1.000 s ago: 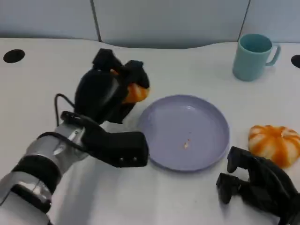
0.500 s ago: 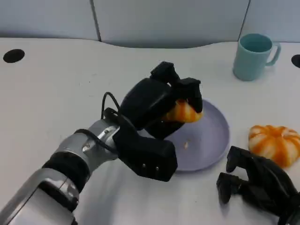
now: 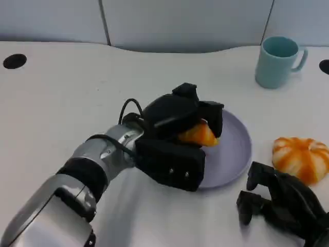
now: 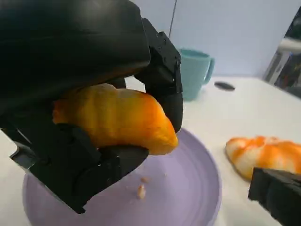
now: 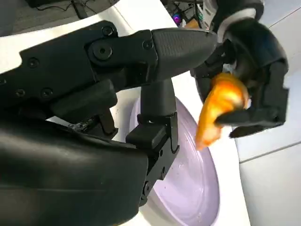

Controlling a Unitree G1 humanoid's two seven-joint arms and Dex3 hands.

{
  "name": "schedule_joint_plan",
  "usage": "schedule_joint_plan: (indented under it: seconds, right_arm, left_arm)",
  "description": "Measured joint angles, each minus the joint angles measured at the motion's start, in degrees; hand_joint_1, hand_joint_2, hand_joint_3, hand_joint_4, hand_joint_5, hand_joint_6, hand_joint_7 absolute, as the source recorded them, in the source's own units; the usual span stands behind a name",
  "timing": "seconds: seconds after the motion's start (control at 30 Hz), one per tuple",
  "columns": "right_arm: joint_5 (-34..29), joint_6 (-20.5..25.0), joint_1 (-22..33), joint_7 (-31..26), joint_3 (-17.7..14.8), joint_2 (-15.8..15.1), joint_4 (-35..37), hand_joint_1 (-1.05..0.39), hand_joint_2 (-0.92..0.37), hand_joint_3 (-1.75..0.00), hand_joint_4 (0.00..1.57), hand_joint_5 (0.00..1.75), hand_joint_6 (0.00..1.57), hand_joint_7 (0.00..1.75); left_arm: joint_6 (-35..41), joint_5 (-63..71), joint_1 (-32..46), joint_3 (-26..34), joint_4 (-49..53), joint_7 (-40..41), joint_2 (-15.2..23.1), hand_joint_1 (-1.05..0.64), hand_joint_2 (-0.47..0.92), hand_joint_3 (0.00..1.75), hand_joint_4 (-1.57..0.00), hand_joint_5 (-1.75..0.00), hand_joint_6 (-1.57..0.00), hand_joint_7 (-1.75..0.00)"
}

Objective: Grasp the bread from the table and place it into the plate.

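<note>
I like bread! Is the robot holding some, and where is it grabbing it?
Yes. The left hand grips the bread around its middle, above the plate.

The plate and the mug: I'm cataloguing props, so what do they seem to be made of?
The plate looks like matte lavender plastic or melamine: even colour, soft dull sheen, thick rounded rim; glazed ceramic can't be ruled out. The mug looks like matte teal plastic or ceramic: uniform colour, thick wall and handle, no sharp highlights. The look alone does not settle either.
</note>
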Motion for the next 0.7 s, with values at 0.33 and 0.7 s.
schedule_joint_plan:
  seconds: [0.33,0.7]
  right_arm:
    - [0.18,0.77,0.4,-0.13,-0.06,0.24,-0.78,-0.5,-0.92,-0.34,0.74,1.75,0.61,1.64]
    - [1.0,0.89,0.51,0.07,-0.45,0.64,-0.62,-0.49,-0.92,-0.33,0.74,1.75,0.61,1.62]
  left_arm:
    - [9.38,0.81,-0.48,-2.49,-4.35,-15.83,1.09,-1.05,0.92,0.47,0.0,0.0,0.0,0.0]
    - [15.17,-3.03,-0.07,-0.76,-15.93,-29.27,3.94,-1.05,0.92,0.51,0.0,0.0,0.0,0.0]
